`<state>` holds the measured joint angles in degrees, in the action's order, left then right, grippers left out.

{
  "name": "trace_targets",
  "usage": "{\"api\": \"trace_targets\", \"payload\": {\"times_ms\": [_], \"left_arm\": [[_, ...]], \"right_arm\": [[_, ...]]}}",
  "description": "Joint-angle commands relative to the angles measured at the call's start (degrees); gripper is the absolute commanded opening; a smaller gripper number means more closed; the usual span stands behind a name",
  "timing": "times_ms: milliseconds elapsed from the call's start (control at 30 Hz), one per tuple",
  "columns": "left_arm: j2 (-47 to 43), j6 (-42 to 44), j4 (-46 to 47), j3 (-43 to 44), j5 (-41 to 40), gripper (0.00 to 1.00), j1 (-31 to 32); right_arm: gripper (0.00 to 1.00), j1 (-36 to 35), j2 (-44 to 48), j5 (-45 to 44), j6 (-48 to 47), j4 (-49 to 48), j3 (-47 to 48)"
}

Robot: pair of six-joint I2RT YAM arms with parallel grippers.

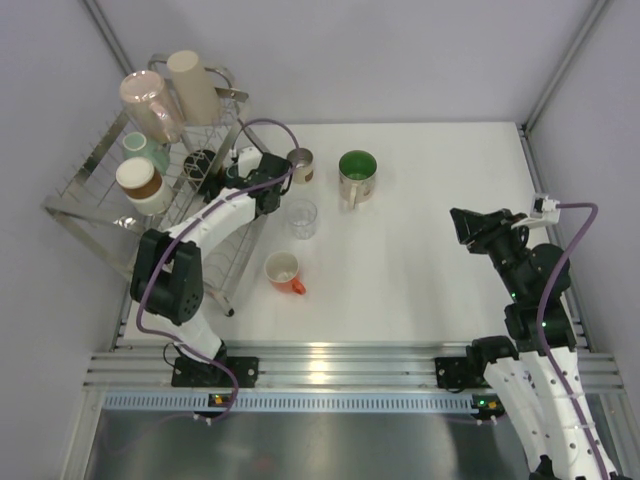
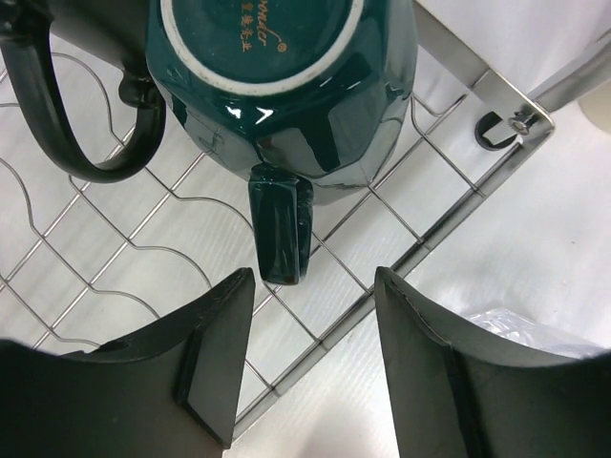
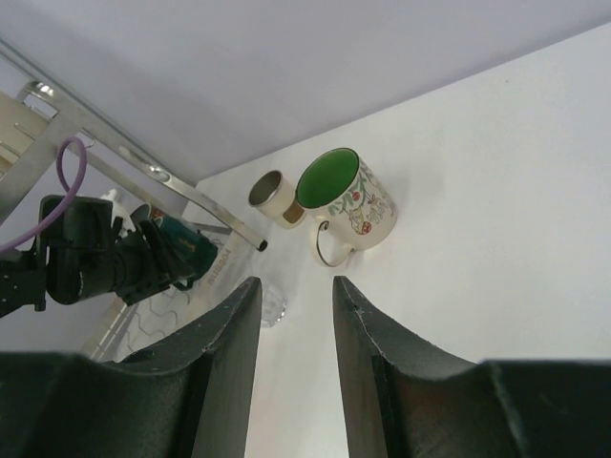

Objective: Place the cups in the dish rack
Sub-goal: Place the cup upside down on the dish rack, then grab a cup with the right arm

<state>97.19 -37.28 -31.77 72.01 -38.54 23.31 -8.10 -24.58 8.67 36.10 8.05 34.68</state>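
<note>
The dish rack stands at the far left and holds a pink cup, a beige cup, a light teal cup and a brown-banded cup. My left gripper is open and empty at the rack's right side. In the left wrist view it sits just below the handle of an upturned dark teal mug resting on the rack wires. On the table stand a steel cup, a green-inside white mug, a clear glass and an orange-handled white cup. My right gripper is open and empty, away from them at the right.
A black mug handle curves beside the dark teal mug. In the right wrist view my gripper points towards the green-inside mug, the steel cup and the glass. Grey walls close the back and sides.
</note>
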Motion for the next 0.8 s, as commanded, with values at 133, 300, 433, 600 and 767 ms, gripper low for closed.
{"api": "trace_targets", "payload": {"times_ms": [133, 300, 433, 600, 767], "left_arm": [[-3.84, -0.69, -2.42, 2.26, -0.66, 0.59, 0.68], [-5.25, -0.43, -2.51, 1.29, -0.39, 0.58, 1.12], [-6.66, 0.27, -2.51, 0.94, 0.31, 0.58, 1.65], [-7.71, 0.71, -2.42, 0.42, 1.98, 0.59, 3.66], [-9.38, 2.2, -2.25, 0.59, 3.21, 0.58, 6.3]], "right_arm": [[0.37, -0.69, 0.14, -0.14, 0.29, -0.58, 1.36], [0.37, -0.52, -2.14, 0.47, 0.55, -0.5, 1.01], [0.37, -0.69, -3.72, 0.74, 0.99, -1.37, 0.22], [0.38, -0.69, -6.0, 1.44, 1.26, -1.46, 0.22], [0.38, -0.69, -8.38, 2.58, 1.08, -1.02, 0.74]]}}
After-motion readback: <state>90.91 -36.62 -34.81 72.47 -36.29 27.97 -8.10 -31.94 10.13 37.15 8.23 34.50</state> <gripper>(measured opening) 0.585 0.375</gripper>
